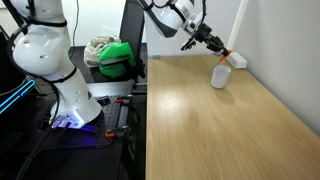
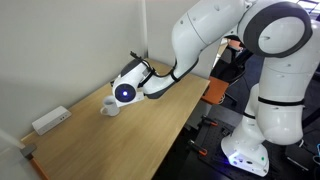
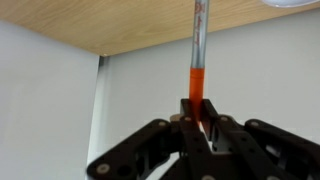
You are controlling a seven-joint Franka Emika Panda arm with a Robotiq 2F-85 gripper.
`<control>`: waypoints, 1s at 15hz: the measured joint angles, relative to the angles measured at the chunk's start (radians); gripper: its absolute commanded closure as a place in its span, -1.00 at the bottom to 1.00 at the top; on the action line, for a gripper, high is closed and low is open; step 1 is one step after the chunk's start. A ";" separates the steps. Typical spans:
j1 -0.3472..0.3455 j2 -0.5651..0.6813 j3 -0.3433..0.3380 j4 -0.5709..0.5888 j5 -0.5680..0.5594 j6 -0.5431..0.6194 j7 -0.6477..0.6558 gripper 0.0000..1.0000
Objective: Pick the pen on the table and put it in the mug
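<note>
- Pen, a slim round stick, red-orange at the grip and paler grey toward its far end, is pinched between the matte black fingers of the gripper at the centre of the wrist view.
- In an exterior view the held pen hangs clear of the table, a pale tan wood-grain top, at upper right of frame.
- Just below it in that picture stands the mug, a plain white-grey cylinder, upright.
- A flat white block lies just behind the mug, by the wall.
- A glossy white robot arm arches over the table edge.
</note>
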 measured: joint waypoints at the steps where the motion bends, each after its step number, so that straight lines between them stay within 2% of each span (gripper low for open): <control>1: -0.007 0.001 0.003 0.000 -0.011 0.000 0.014 0.93; 8: -0.033 0.020 0.013 0.011 -0.184 -0.011 0.140 0.93; 15: -0.029 0.089 0.091 0.084 -0.276 -0.065 0.160 0.93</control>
